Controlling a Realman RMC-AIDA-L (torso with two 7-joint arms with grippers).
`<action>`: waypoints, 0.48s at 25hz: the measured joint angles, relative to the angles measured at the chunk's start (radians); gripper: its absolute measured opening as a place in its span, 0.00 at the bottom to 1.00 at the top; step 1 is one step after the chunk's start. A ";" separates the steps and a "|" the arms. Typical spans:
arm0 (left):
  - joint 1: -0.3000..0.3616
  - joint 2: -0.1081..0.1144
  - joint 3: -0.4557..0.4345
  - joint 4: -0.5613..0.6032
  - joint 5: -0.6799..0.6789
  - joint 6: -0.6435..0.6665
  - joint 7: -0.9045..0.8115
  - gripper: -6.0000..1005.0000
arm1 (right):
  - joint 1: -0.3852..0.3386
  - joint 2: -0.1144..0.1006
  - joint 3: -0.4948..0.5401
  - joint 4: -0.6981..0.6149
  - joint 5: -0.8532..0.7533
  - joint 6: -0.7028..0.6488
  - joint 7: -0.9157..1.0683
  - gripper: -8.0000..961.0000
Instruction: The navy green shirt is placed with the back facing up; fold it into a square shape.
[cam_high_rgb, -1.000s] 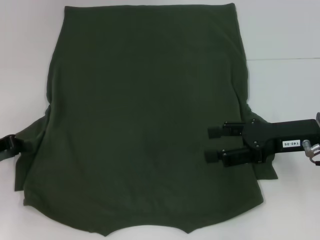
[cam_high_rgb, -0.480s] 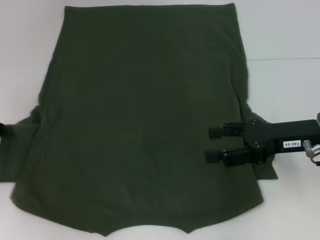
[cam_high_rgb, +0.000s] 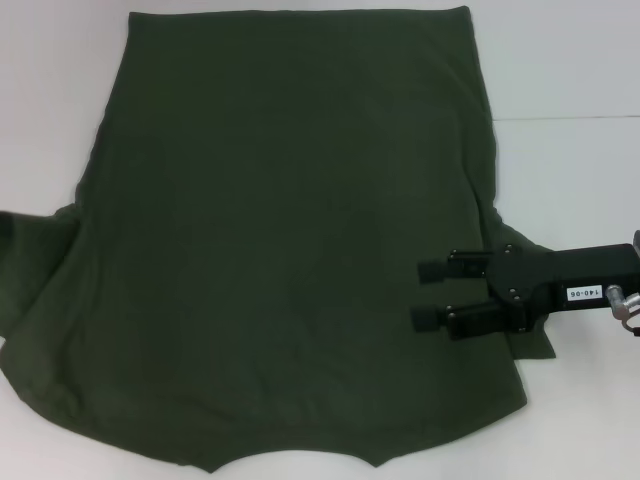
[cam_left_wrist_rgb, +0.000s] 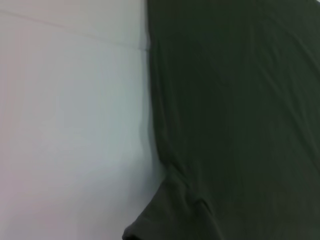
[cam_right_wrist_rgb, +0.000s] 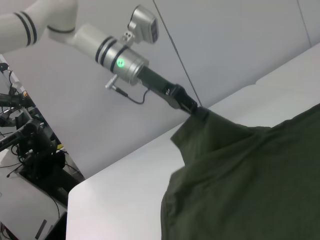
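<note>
White table (cam_high_rgb: 570, 60) – left gripper (cam_right_wrist_rgb: 200, 112) clamps navy green shirt (cam_high_rgb: 290, 230) sleeve aloft – right gripper (cam_high_rgb: 428, 293) spread over it

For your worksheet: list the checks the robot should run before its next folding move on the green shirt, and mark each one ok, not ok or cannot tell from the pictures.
1. Left gripper has the left sleeve: ok; the right wrist view shows it pinching the cloth and lifting it off the table.
2. Right gripper holds the navy green shirt: not ok; its fingers are open above the cloth by the right sleeve.
3. Shirt body lies flat: ok over the middle; rumpled near both sleeves.
4. Far hem straight: ok.
5. Near edge fully in view: cannot tell; the head view cuts it off.
</note>
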 joint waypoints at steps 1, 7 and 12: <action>-0.009 0.005 0.000 0.002 0.009 0.010 -0.013 0.02 | 0.000 0.000 0.000 0.000 0.000 0.000 0.000 0.96; -0.078 0.031 0.003 0.049 0.074 0.079 -0.102 0.02 | -0.002 0.000 0.000 0.000 0.000 -0.005 0.000 0.96; -0.116 0.038 0.006 0.044 0.099 0.092 -0.160 0.02 | -0.004 -0.001 0.000 0.000 -0.001 -0.009 0.000 0.96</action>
